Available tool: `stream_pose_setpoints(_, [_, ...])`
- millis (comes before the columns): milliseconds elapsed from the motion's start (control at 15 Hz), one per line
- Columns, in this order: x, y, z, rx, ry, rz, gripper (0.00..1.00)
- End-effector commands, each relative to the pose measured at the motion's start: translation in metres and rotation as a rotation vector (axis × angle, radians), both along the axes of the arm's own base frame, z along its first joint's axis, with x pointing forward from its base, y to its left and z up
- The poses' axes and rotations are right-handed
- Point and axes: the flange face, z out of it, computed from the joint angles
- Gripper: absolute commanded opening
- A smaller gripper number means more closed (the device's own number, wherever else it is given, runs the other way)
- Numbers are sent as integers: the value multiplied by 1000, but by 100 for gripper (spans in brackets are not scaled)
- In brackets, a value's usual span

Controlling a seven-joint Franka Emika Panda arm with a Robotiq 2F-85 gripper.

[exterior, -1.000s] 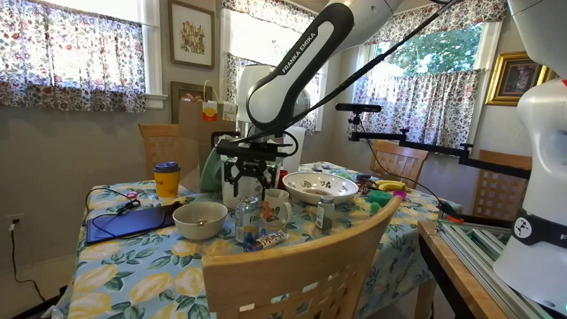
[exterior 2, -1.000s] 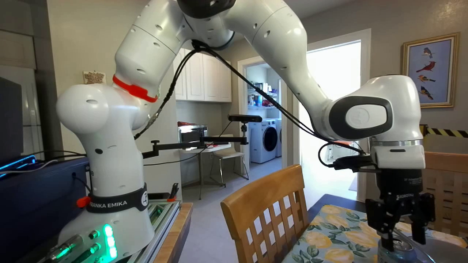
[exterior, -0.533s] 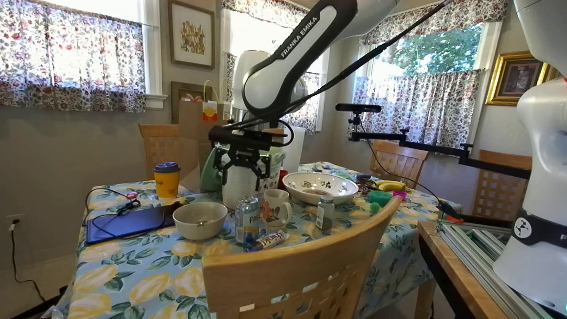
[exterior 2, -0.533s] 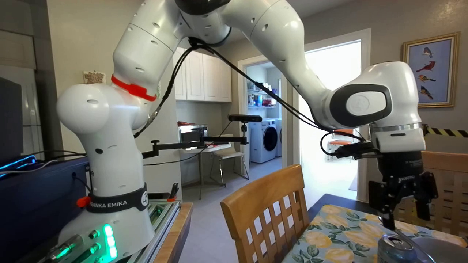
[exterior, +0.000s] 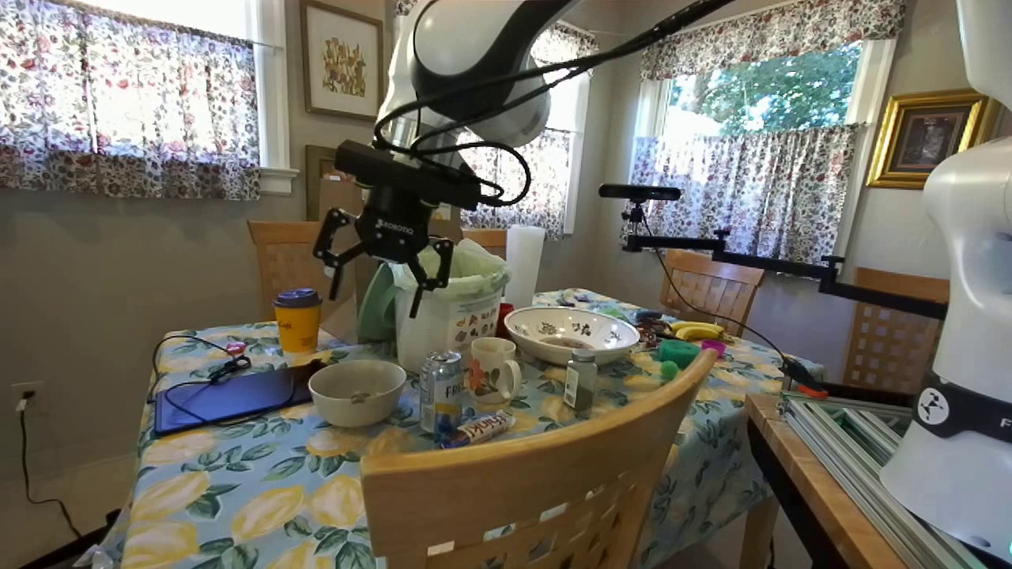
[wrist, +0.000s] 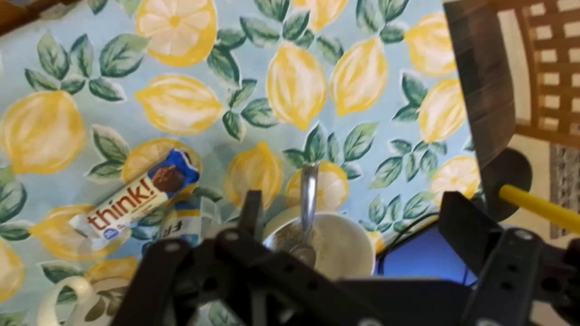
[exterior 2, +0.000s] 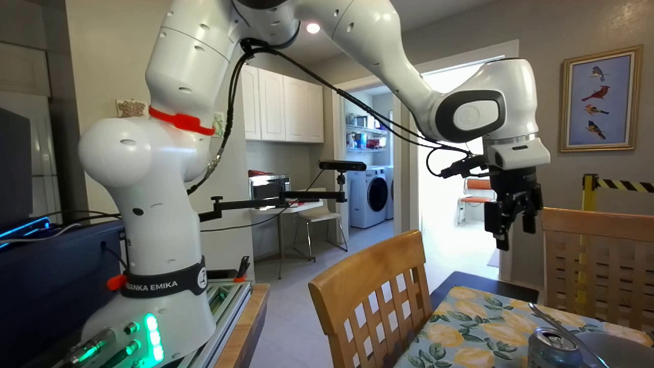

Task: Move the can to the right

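"Rising clear, isn't it, the Franka arm [exterior 2: 378,56]?"

"Yes, and tilting; the Robotiq gripper [exterior: 375,299] comes up spread, holding nothing."

"And the silver-blue drink can [exterior: 440,391]?"

"Unmoved this past second: upright, below the gripper and off to one side, the think! bar [wrist: 136,199] just beside it."

"So the placing looks done?"

"Probably; only the retreat seems left, though the target spot isn't marked."

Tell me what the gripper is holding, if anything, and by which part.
Nothing is held: the gripper hangs open in the air, and the can stands on the table.
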Motion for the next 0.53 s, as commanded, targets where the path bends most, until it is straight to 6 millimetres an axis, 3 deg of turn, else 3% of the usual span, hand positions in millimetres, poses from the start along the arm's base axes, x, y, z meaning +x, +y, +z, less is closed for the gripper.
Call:
stream_pose_setpoints(0, [-16, 18, 16, 83, -8, 180, 100])
stream_pose_setpoints(133, [-22, 20, 13, 100, 24, 264, 100])
stream_pose_setpoints(200, [-10, 26, 12, 75, 14, 184, 100])
stream_pose_setpoints(467, [-13, 21, 11, 82, 28, 237, 100])
